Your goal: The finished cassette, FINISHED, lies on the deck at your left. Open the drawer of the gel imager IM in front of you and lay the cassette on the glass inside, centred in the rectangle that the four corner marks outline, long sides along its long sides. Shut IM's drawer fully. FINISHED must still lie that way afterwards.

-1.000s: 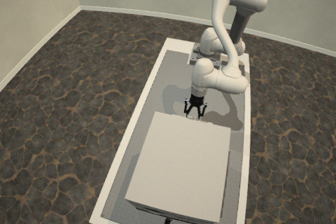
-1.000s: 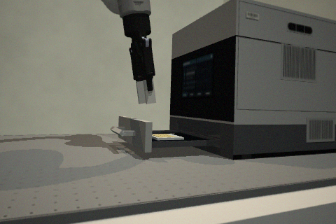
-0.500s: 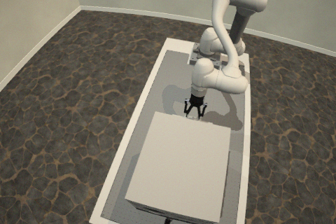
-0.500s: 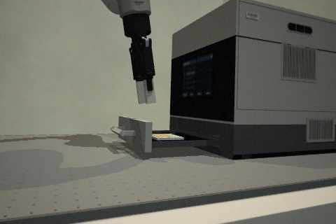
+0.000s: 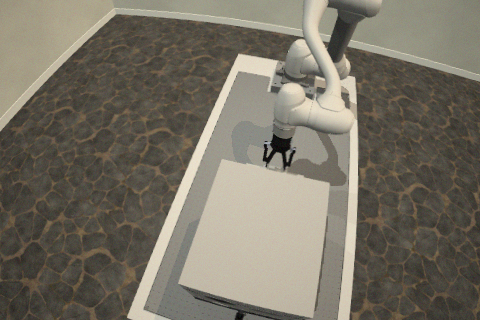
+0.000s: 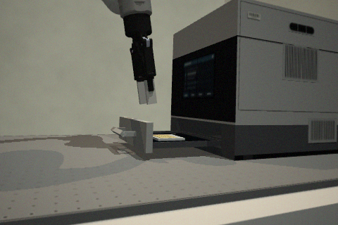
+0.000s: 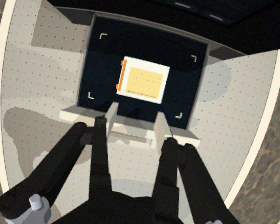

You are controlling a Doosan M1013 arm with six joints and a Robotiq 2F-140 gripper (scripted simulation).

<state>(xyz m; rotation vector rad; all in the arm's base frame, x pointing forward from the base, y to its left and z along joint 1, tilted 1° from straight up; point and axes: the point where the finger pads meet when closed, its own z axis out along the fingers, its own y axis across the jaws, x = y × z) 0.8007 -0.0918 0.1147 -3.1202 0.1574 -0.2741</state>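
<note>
The gel imager IM [image 6: 253, 77] stands on the deck with its drawer [image 6: 176, 140] pulled out. It shows as a big pale box in the overhead view [image 5: 260, 240]. The cassette FINISHED [image 7: 145, 79], white-framed with a yellow face, lies on the dark glass inside the four corner marks, about centred, its long sides along the rectangle's long sides. It also shows in the side view [image 6: 168, 137]. My gripper [image 7: 136, 115] hangs well above the drawer's front panel [image 6: 137, 137], fingers partly apart with nothing between them. It also shows in the side view [image 6: 147, 95] and in the overhead view [image 5: 277, 162].
The drawer's handle [image 6: 121, 131] sticks out from the front panel towards the arm's base [image 5: 300, 77]. IM's dark screen face [image 6: 198, 75] rises just behind the drawer. The deck's white edge [image 5: 192, 160] runs along the left.
</note>
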